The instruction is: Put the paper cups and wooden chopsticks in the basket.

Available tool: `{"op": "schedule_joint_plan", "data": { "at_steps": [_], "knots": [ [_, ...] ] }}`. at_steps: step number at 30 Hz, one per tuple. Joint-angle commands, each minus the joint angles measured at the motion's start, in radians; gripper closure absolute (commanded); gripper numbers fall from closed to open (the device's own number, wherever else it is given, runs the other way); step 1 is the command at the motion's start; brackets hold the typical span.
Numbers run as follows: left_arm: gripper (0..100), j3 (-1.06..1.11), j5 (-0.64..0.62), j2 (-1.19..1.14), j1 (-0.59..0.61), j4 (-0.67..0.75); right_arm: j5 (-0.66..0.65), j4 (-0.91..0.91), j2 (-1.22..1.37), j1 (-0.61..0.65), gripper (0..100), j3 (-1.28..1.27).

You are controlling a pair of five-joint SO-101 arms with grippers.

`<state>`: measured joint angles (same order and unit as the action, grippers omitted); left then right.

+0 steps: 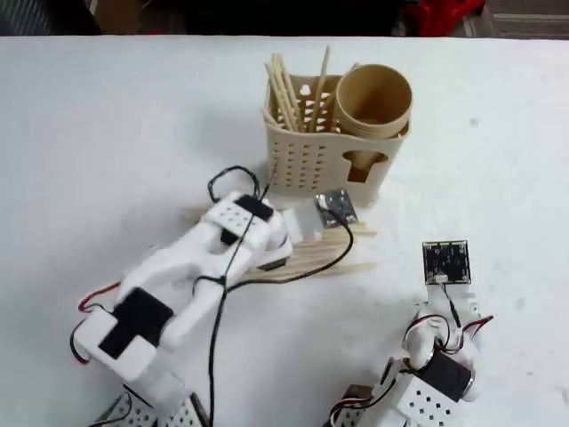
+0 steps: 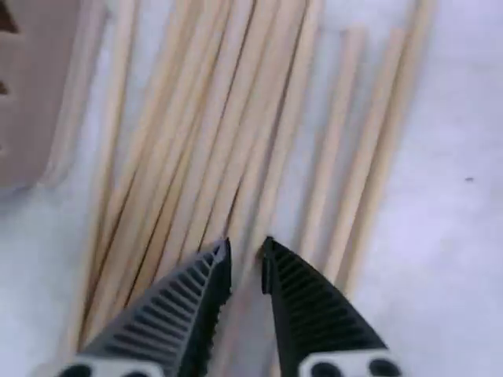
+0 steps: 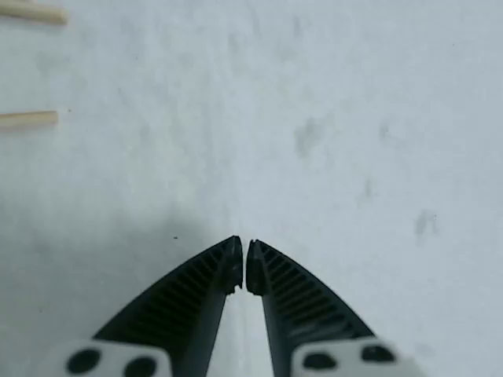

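Observation:
The cream basket (image 1: 307,165) stands at the back middle of the table. Inside it are a paper cup (image 1: 373,98) and several upright wooden chopsticks (image 1: 286,89). More chopsticks (image 1: 351,253) lie flat on the table just in front of the basket. My left arm (image 1: 240,227) is stretched over them. In the left wrist view my left gripper (image 2: 246,255) is down in the pile (image 2: 236,118), its fingers open over one chopstick. My right gripper (image 3: 242,263) is shut with nothing in it over bare table, and two chopstick ends (image 3: 27,119) show far off.
A corner of the basket wall (image 2: 31,86) shows beside the pile. My right arm (image 1: 440,356) is folded back at the front right of the white table (image 1: 107,133). Black cables (image 1: 218,294) trail along the left arm.

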<state>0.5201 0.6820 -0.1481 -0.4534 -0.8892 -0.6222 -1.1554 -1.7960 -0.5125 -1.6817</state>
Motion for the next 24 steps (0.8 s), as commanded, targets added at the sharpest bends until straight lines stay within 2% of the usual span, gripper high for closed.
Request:
{"op": "schedule_joint_plan", "data": {
  "at_steps": [1, 11, 19, 24],
  "knots": [
    [91, -0.051, 0.012, -0.024, 0.016, 0.020, 0.006, 0.013, 0.002, -0.002, 97.5, -0.008],
    [91, -0.052, 0.014, -0.035, 0.007, 0.015, 0.006, 0.013, 0.002, -0.004, 97.5, -0.008],
    [90, -0.061, 0.052, -0.038, 0.007, -0.060, 0.006, 0.013, 0.002, -0.002, 97.5, -0.008],
    [86, -0.060, 0.055, -0.038, 0.008, -0.078, 0.006, 0.013, 0.002, -0.002, 97.5, -0.008]
  ]
}}
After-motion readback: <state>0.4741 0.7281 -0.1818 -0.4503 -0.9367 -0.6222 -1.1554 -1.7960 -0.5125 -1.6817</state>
